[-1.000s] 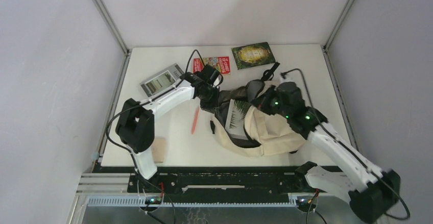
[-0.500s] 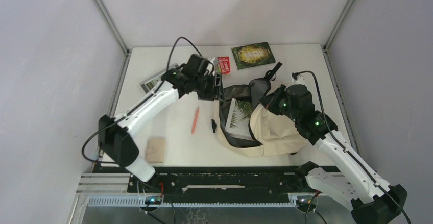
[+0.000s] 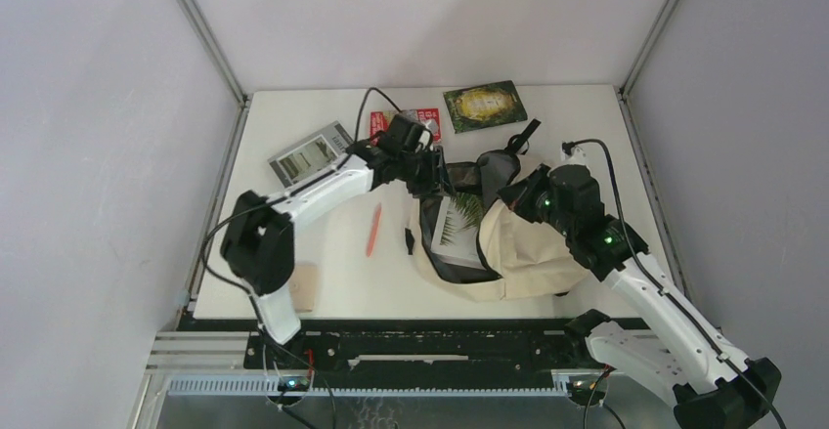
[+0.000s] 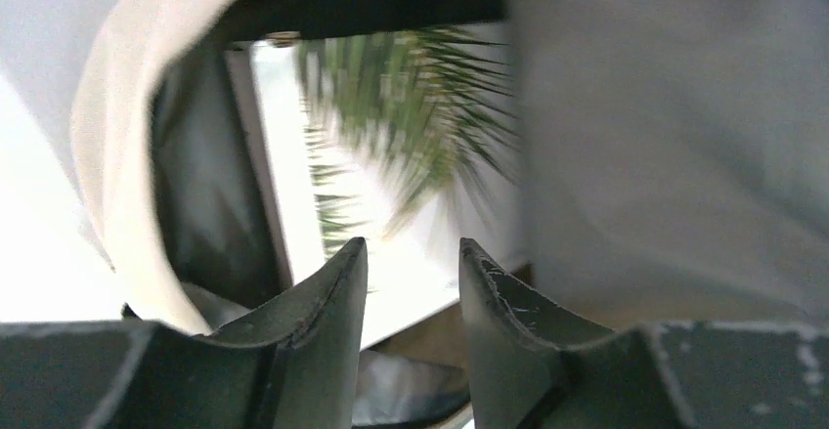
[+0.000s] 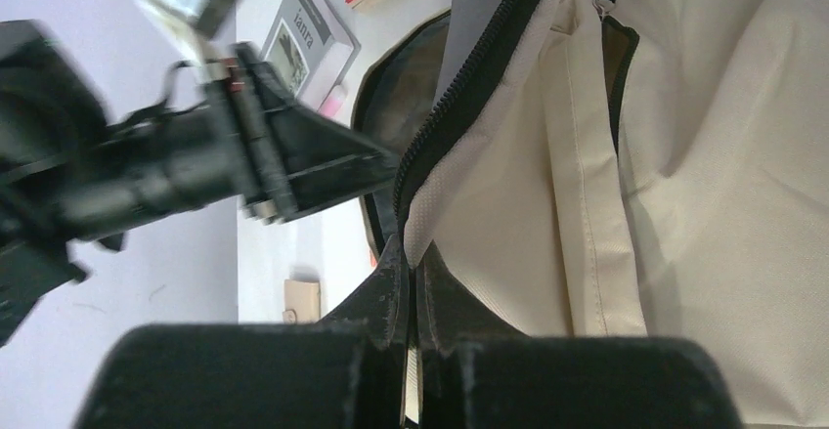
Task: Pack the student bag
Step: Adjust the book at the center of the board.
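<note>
- While the right gripper (image 5: 414, 253) is clenched on the cream edge of the student bag (image 3: 518, 263), just beside its black zipper (image 5: 489, 72), that flap stands raised and the mouth gapes toward the left arm.
- One bag only: it lies on the table (image 3: 587, 121), right of centre, with its dark lining showing.
- Two grippers: the left gripper (image 4: 412, 258) sits at the bag's mouth, its two fingers parted a little with nothing between them, so it is released.
- Four books in all.
- One, the palm-frond book (image 3: 456, 222), lies inside the bag, straight ahead of the left fingers.
- Three lie on the table's far side: the grey book (image 3: 310, 153) at the left, the red book (image 3: 422, 121) partly hidden behind the left wrist, and the dark green book (image 3: 484, 106) to its right.
- One orange-red pen (image 3: 373, 230) lies left of the bag, apart from it.
- One small dark object (image 3: 407, 242) lies between the pen and the bag; it is too small to tell what it is.
- One tan square pad (image 3: 301, 285) rests at the near edge, beside the left arm's base.
</note>
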{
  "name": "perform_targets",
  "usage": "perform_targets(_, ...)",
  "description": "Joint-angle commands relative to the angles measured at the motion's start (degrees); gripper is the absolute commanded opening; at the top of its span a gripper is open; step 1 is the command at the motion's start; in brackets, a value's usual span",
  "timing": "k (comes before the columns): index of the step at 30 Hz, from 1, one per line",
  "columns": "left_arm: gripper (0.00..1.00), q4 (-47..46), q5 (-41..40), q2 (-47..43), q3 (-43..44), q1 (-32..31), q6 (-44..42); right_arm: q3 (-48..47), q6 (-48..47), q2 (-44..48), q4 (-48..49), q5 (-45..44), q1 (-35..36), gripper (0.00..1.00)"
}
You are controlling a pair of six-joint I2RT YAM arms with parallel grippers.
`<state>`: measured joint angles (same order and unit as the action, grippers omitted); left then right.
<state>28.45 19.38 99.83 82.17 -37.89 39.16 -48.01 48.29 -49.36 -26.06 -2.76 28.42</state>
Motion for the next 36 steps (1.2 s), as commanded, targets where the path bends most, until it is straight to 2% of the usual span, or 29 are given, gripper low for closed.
perform_targets(1, 0.47, -2.03, -1.88, 4.78, -0.37, -0.29, 0.65, -0.07, 1.01, 1.51, 2.60, -0.63, -0.35, 0.00)
perform_targets(8, 0.52, 1.12, -5.91, 9.50, 0.49, -1.22, -1.45, -0.07, 0.99, 1.56, 2.15, -0.72, -0.44, 0.00)
perform_targets(12, 0.61, 4.02, -7.73, 11.05, 1.02, -2.17, -3.00, -0.07, 1.09, 1.34, 2.18, -0.75, -0.48, 0.00)
perform_targets(16, 0.65, 5.38, -8.25, 12.18, 1.14, -3.08, -4.35, -0.07, 1.06, 0.94, 2.71, -0.23, -0.47, 0.00)
perform_targets(23, 0.64, 5.83, -7.79, 14.05, 1.61, -4.15, -4.80, 0.02, 1.60, 0.15, 3.43, 0.47, -0.48, 0.00)
perform_targets(26, 0.59, 3.39, -4.11, 12.45, 0.71, -4.16, -3.56, 0.02, 1.47, -0.14, 3.89, 0.97, -0.37, 0.00)
perform_targets(33, 0.50, -8.51, 10.56, 12.69, 0.57, -6.65, 4.28, 0.02, 2.38, -1.26, 5.01, 1.62, 0.20, 0.00)
perform_targets(36, 0.48, -11.29, 13.25, 12.99, 0.19, -6.97, 6.80, 0.02, 2.76, -1.35, 5.23, 1.62, 0.74, 0.00)
